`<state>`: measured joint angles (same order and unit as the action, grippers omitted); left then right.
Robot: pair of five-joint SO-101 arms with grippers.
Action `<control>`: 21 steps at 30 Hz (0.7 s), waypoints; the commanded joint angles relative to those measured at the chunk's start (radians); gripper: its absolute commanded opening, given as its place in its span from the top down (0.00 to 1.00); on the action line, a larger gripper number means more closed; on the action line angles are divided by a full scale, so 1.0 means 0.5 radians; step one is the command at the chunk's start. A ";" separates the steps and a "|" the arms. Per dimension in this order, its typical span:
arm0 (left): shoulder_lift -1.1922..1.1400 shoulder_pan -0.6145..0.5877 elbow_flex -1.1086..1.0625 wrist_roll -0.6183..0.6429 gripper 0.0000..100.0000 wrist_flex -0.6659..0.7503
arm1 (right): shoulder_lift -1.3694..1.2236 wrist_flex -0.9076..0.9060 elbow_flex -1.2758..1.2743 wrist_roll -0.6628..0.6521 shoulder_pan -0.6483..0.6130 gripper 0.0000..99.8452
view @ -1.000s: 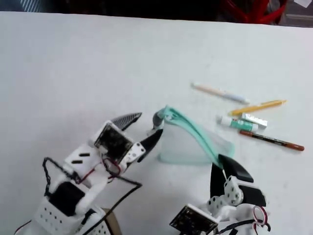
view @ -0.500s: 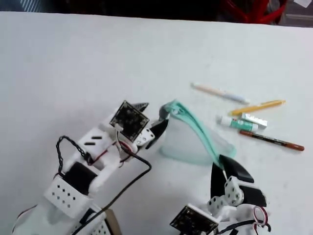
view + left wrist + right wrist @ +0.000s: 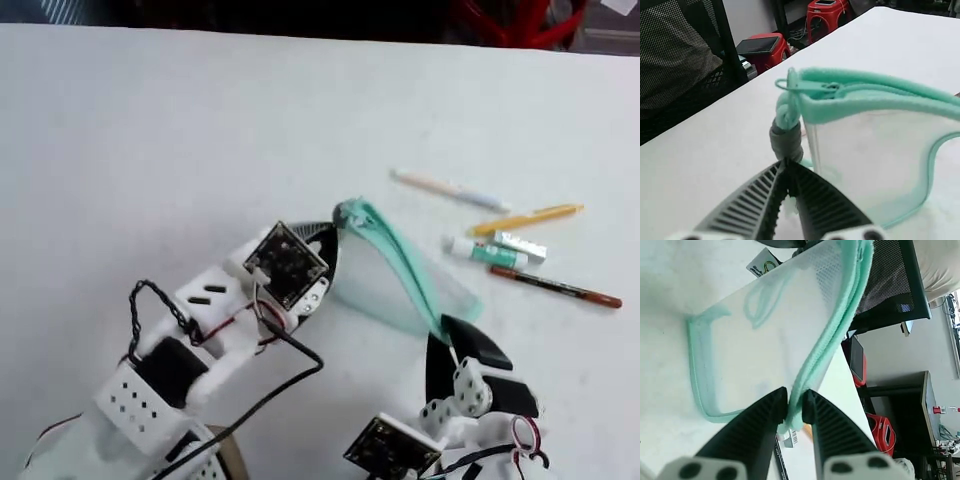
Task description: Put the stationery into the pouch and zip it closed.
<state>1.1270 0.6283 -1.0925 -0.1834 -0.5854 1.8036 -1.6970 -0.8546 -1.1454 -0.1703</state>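
The left jaws have been brought across to the pouch (image 3: 385, 285) and closed on its grey zip pull (image 3: 786, 140). The opposite zip corner is pinched by the right jaws, apparently as an anchor for pulling. The stationery (image 3: 500, 248) is left on the counter (image 3: 200, 130) beside it.

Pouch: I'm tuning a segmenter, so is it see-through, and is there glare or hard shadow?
Left wrist view: the table shows through the clear side of the pouch, without glare. Right wrist view: likewise see-through. High view: soft, even light, no hard shadows on the table.
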 commanded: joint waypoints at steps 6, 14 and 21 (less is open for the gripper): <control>0.542 -0.324 0.098 0.031 0.98 -0.018 | -0.008 -0.023 -0.123 0.196 0.014 0.98; 0.557 -0.652 0.114 0.193 0.97 -0.307 | -0.026 0.051 0.025 0.531 0.008 0.98; 0.382 -0.508 0.135 0.758 0.93 -0.577 | -0.235 0.041 0.338 0.948 0.002 0.98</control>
<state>1.3280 0.3383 -1.0817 0.1189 -0.8416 1.7760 -1.6678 -0.7273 -0.7480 -0.1703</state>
